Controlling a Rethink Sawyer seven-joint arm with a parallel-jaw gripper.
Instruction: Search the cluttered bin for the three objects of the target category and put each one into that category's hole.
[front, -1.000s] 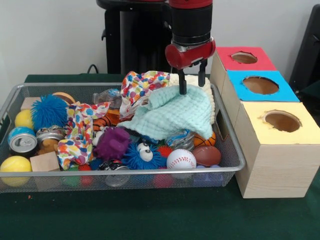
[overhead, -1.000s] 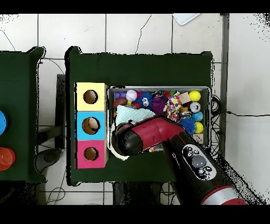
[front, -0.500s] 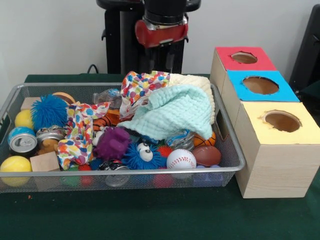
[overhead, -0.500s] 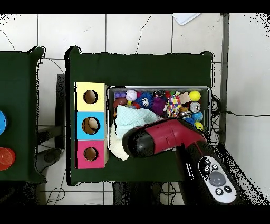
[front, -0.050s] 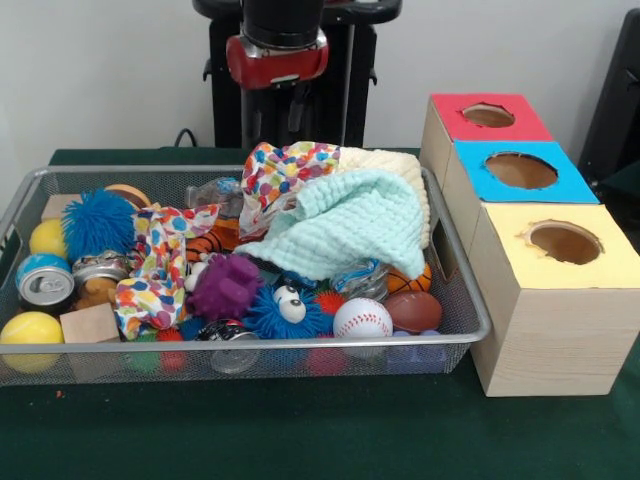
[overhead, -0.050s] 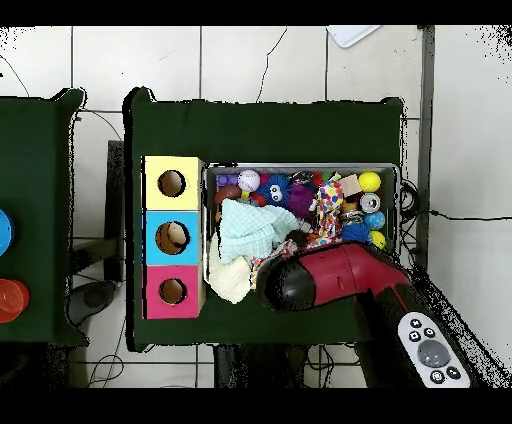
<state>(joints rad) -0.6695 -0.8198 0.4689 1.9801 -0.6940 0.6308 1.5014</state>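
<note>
Glossy red arm (overhead, -0.050s: 345, 275) with a black cylindrical wrist above a red collar (front, -0.050s: 277, 58); a grey button panel (overhead, -0.050s: 434, 352) sits on its black link.

A robotics lab: a green cloth-covered table (overhead, -0.050s: 270, 130) stands on a white tiled floor (overhead, -0.050s: 240, 60) with loose black cables (overhead, -0.050s: 460, 215). On it sit a wire mesh bin (front, -0.050s: 470, 310) of assorted toys and three wooden boxes (front, -0.050s: 545, 330) with round holes in red, blue and yellow tops, before a plain pale wall (front, -0.050s: 100, 70)
</note>
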